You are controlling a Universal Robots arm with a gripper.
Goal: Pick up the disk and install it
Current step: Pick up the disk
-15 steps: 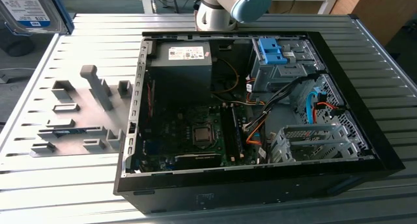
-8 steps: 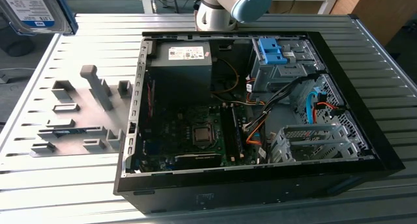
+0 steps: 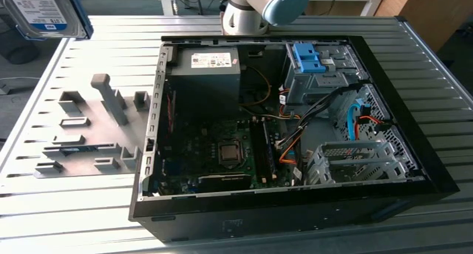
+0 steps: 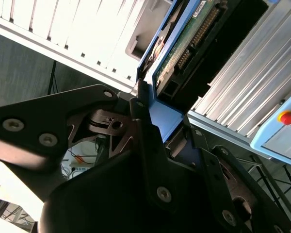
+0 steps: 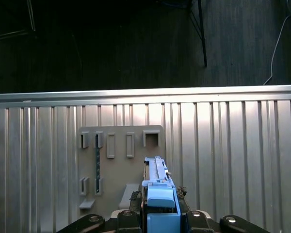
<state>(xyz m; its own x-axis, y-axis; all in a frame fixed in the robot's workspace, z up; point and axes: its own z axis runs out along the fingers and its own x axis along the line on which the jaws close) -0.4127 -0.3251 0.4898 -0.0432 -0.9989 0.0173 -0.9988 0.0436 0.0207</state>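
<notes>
Jaws clamped on the disk (image 5: 157, 182), one each side of its blue-framed end, seen in both wrist views. Disk is in the air, clear of the table (image 3: 66, 210), up beyond the case's (image 3: 258, 223) far corner on the exterior view's left, label towards the camera. Case lies open on its side. Grey fixture plate (image 3: 96, 135) lies flat just beside the case, on the exterior view's left. Blue bracket (image 3: 307, 57) sits in the case's far bay.
</notes>
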